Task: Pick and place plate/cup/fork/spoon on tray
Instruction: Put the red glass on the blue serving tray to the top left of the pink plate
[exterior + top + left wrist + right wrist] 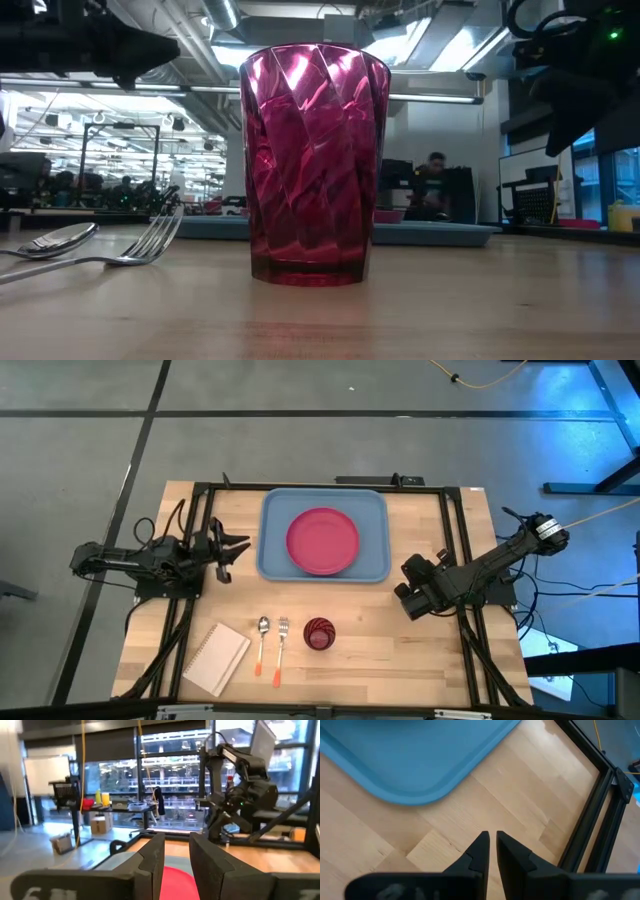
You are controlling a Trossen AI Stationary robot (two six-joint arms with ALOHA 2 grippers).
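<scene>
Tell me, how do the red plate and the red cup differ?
The plate is wide, flat and plain pink-red; the cup is far smaller, tall, darker maroon, with swirled facets. The plate lies in the blue tray; the cup stands upright on the bare wooden table, beside the fork. Both are round and reddish.

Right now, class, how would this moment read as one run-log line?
plate: on tray | cup, fork, spoon: on table, waiting | left gripper: empty beside tray | right gripper: empty above table
</scene>
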